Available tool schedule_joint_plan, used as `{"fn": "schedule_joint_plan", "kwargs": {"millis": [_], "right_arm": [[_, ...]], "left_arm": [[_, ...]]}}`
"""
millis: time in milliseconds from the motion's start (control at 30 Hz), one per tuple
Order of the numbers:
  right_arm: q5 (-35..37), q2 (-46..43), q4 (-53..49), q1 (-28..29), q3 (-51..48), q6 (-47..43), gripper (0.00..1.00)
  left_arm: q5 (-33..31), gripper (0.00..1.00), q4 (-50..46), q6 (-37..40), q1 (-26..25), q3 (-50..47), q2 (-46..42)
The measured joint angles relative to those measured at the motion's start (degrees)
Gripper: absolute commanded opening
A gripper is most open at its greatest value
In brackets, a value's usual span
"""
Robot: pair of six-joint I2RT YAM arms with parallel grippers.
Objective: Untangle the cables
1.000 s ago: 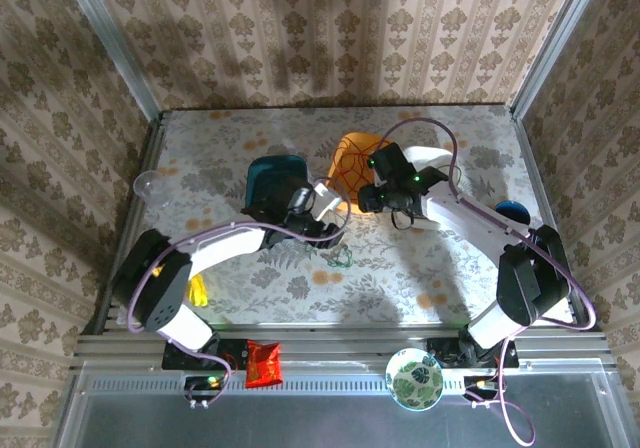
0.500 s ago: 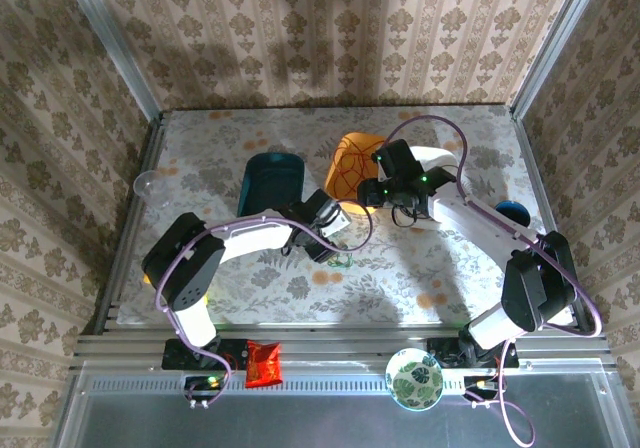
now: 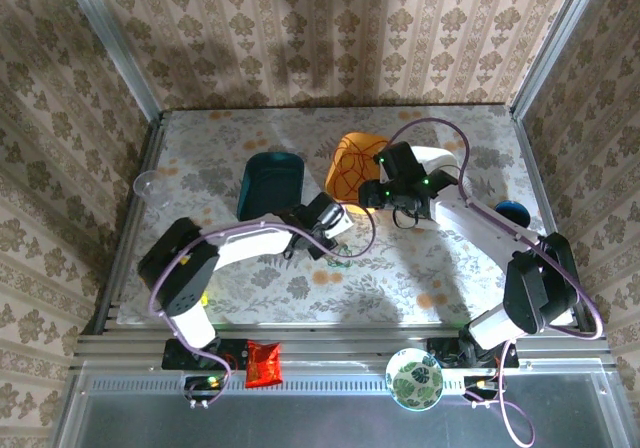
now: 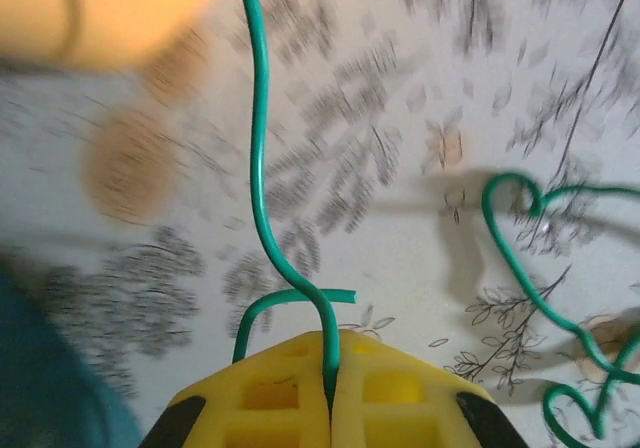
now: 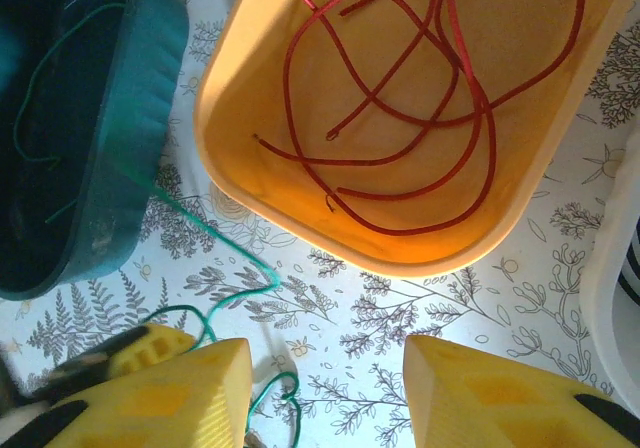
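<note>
Green cable (image 4: 258, 168), pinched by the pressed-together left gripper (image 4: 330, 360), ran straight ahead toward the teal bin (image 5: 120, 118); the right gripper (image 5: 325, 388) hovered spread nearby, beside the orange bin (image 5: 225, 158) holding the red cable (image 5: 478, 98).

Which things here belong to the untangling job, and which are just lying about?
Job: green cable, pinched in the left hand; red cable, lying in the orange bin; teal bin.
Lying about: clear cup; red packet; patterned bowl; blue dish.
</note>
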Motion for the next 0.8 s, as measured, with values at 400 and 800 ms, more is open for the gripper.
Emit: {"fn": "schedule_joint_plan", "kwargs": {"millis": [400, 800], "right_arm": [[-0.13, -0.22, 0.24, -0.07, -0.37, 0.85, 0.46], [-6.78, 0.20, -1.38, 0.50, -0.35, -3.74, 0.46]], "left_arm": [[7.82, 0.00, 7.76, -12.74, 20.50, -1.88, -14.95], [13.86, 0.82, 4.55, -12.15, 23.08, -1.88, -12.61]]}}
